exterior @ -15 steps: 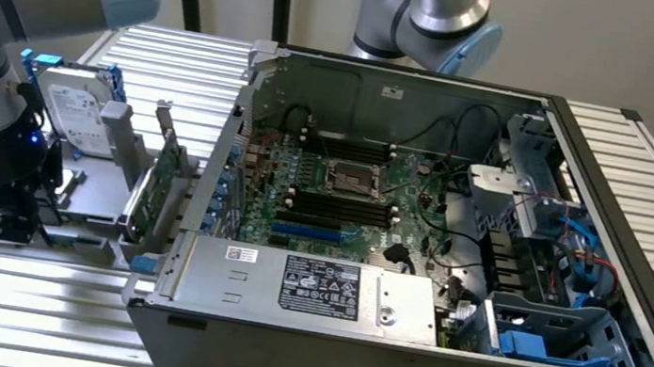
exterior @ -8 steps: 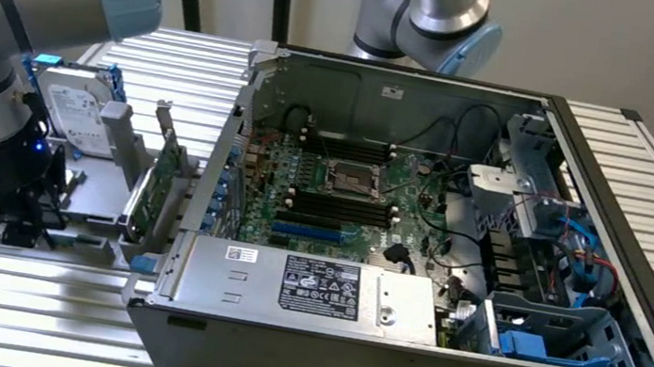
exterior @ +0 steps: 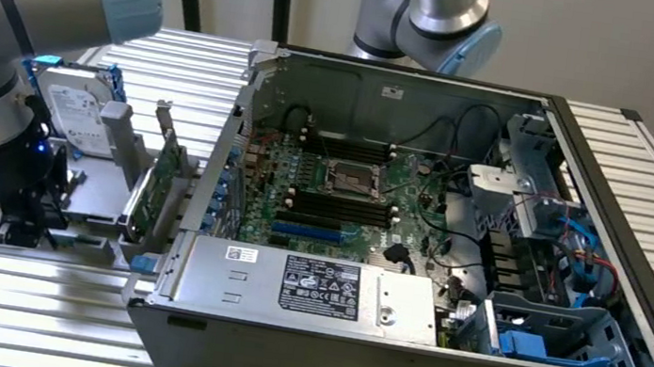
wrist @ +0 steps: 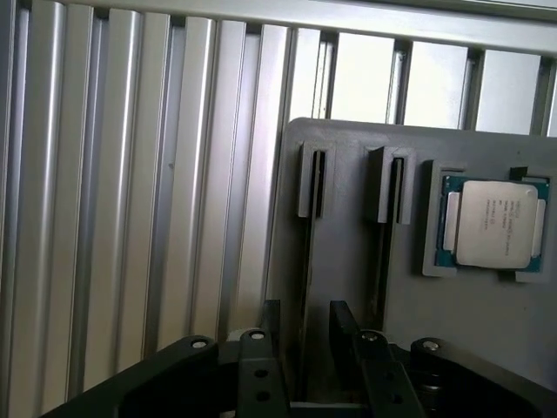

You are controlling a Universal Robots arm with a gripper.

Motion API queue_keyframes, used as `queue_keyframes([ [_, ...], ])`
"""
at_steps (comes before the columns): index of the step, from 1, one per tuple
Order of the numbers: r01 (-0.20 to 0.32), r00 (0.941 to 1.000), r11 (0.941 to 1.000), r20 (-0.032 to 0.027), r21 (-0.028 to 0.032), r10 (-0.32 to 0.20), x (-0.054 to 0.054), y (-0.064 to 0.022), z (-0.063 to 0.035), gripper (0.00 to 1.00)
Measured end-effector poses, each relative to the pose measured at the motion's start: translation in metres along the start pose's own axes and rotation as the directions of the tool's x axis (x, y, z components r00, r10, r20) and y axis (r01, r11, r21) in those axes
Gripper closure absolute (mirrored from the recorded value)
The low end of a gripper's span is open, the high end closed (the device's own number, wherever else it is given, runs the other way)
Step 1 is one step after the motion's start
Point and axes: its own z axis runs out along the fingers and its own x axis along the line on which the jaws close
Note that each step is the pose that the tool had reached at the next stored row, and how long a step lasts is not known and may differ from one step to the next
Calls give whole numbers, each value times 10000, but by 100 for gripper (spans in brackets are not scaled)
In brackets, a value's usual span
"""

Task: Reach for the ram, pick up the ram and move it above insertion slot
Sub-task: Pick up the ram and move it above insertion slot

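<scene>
Hovering over the grey plastic holder [wrist: 344, 248], my black gripper [wrist: 305, 315] straddles one narrow slot [wrist: 312, 187], fingers [wrist: 261, 366] apart (silver processor chip [wrist: 492, 222] seated nearby).

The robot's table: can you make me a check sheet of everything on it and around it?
Surface: slatted metal table, carrying an open computer case and a grey holder.
Job's things: ram, probably the thin dark strip standing in the holder's slot; memory slots on the motherboard.
Clutter: hard drive, green card with bracket, processor chip, all on the holder.
Gripper: open, low over the holder, fingers either side of that strip, not gripping.
Cables: black and blue wires inside the case.
Surroundings: second robot arm behind the case; pale wall.
</scene>
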Motion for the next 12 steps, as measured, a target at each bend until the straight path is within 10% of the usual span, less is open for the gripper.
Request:
queue_keyframes([
  [12,-22,10000,10000,4,-51,22,-1,0,32,87],
])
